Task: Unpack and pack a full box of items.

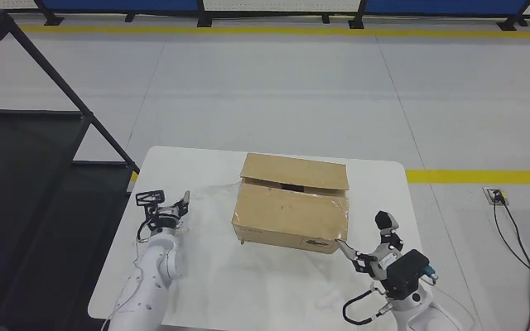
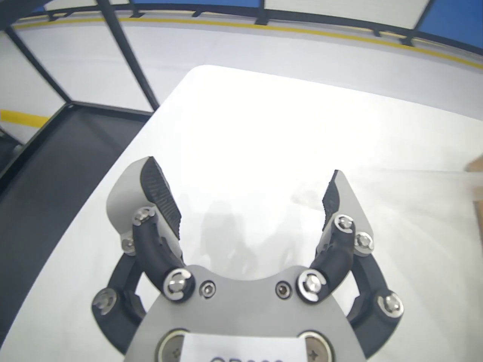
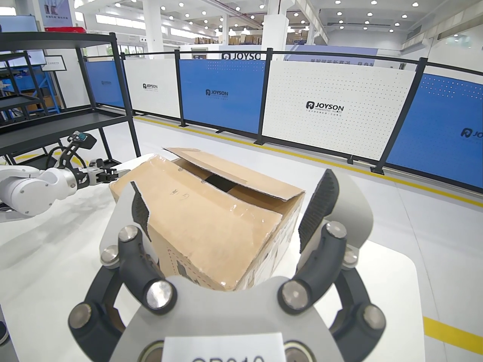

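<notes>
Spread wide and gripping nothing, the left gripper [image 2: 243, 175] hangs above the white table [image 1: 207, 281] near its left edge, its black ribbed pads [image 2: 160, 194] far apart and well clear of the cardboard box [image 1: 290, 207]; a black metal shelf rack [image 1: 50, 182] stands on the floor just beyond that edge; the cardboard box sits at the middle of the table, toward the far side, brown and taped, its near flap [image 1: 286, 213] lying flat and its far flap [image 3: 226, 167] raised a little, so that a dark slit shows between them; what lies inside cannot be made out; to the right, close by the box's near right corner, the right gripper [image 1: 364, 234] faces the box, jaws likewise spread with nothing pinched; whether a fingertip touches the cardboard cannot be told; a yellow line [image 1: 464, 175] crosses the pale floor right of the table; blue and white fence panels [image 3: 320, 111] close off the space behind.
</notes>
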